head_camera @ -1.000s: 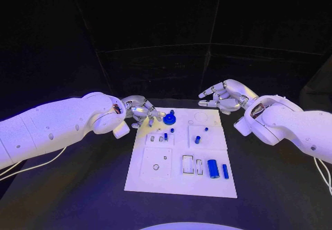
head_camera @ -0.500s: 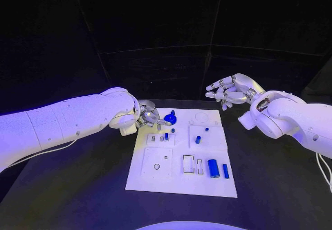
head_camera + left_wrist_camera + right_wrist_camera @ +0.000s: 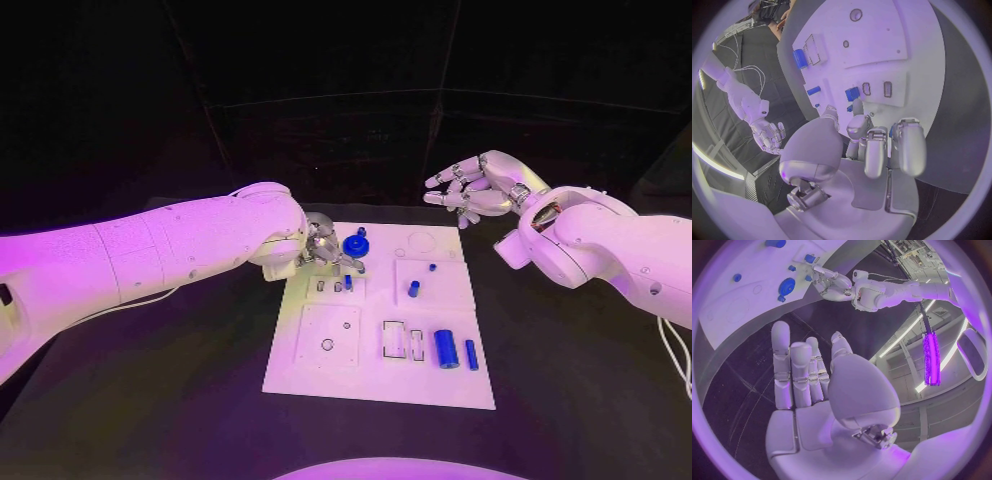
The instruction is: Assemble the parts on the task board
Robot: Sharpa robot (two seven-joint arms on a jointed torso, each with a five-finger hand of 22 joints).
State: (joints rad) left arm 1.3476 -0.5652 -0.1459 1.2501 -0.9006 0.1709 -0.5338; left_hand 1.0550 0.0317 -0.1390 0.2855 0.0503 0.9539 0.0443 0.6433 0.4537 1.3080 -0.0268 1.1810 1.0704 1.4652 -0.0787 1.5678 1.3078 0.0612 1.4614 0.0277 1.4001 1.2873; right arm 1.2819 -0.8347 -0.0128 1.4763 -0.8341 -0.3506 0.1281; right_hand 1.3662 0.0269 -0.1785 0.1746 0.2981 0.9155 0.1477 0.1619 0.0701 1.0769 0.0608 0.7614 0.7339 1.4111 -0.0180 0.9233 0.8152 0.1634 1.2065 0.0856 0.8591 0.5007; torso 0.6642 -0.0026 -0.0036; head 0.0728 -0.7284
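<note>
We are working our left hand over the far left corner of the white board, its fingers curling down just beside the round blue knob. Whether they are pinching a small piece we cannot tell. Our right hand is hanging above the table beyond the board's far right corner, fingers apart and holding nothing.

To do this step well, we judge we should be lowering the fingertips straight and slowly, keeping clear of the knob and the little blue peg nearby.

The left wrist view is showing the fingers bent over a small blue piece and two slots. The head view is showing the blue cylinder lying near the board's near right.
</note>
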